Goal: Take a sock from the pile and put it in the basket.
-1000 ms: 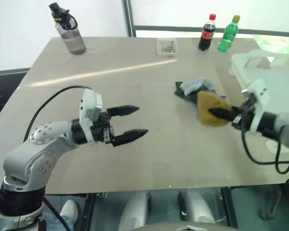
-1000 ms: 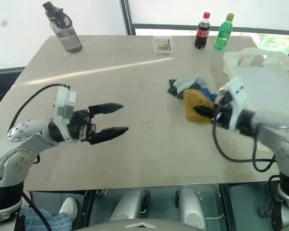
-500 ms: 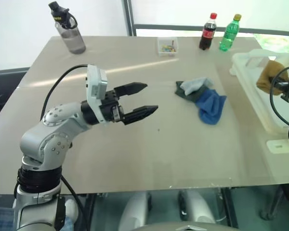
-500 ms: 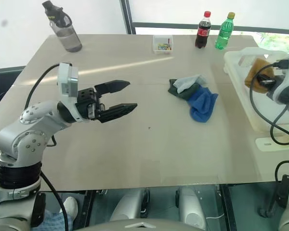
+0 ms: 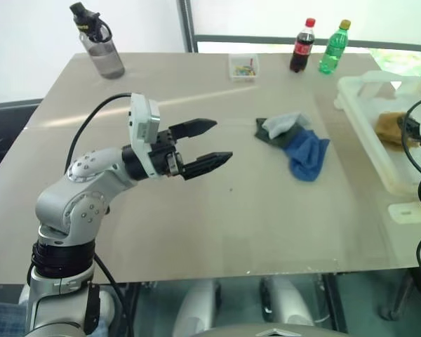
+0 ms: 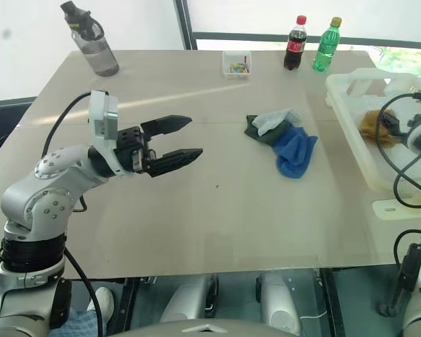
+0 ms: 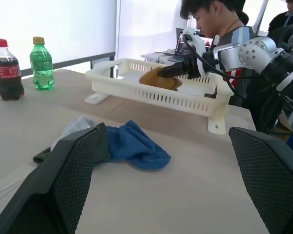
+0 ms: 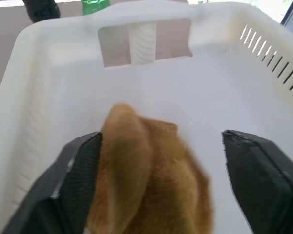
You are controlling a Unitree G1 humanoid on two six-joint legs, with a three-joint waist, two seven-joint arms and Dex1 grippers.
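Releasing mustard sock [image 8: 146,180] inside basket [image 5: 365,133]: my right hand [image 8: 158,175] spread wide, sock slumped between fingers, contact unclear. Left hand [image 5: 207,142] spread, empty, above table [image 5: 196,225], well apart from pile [image 5: 292,140]. Pile remains mid-table: blue sock [image 5: 306,156], pale grey, dark green. Judged soft, light, limp, non-fragile; pinch raised fold, blue sock edge easiest.

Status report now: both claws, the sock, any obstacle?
Left claw open, empty. Right claw open over cream-white perforated plastic basket; mustard-yellow sock inside. No obstacle.
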